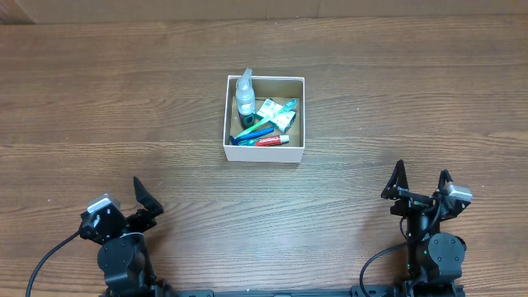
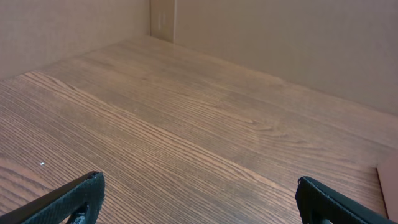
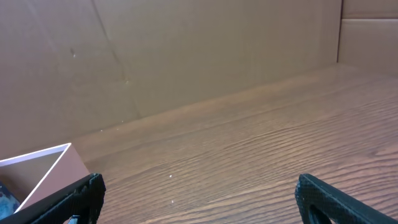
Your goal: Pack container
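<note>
The container (image 1: 264, 153), a small square box with white walls, sits mid-table. Inside it lie a clear bottle (image 1: 245, 95), blue and green toothbrushes (image 1: 256, 129), a red toothpaste tube (image 1: 272, 141) and a white-green packet (image 1: 272, 111). My left gripper (image 1: 118, 200) rests at the near left edge, well short of the box, open and empty (image 2: 199, 186). Over at the near right edge my right gripper (image 1: 421, 177) is open and empty too (image 3: 200, 185). A corner of the container (image 3: 37, 157) shows at the lower left of the right wrist view, and a sliver of it (image 2: 388, 183) at the left wrist view's right edge.
The wooden table (image 1: 396, 91) stretches bare around the box. Brown cardboard panels (image 3: 186, 56) stand along its far side, and more of them (image 2: 280, 37) close off the far left corner.
</note>
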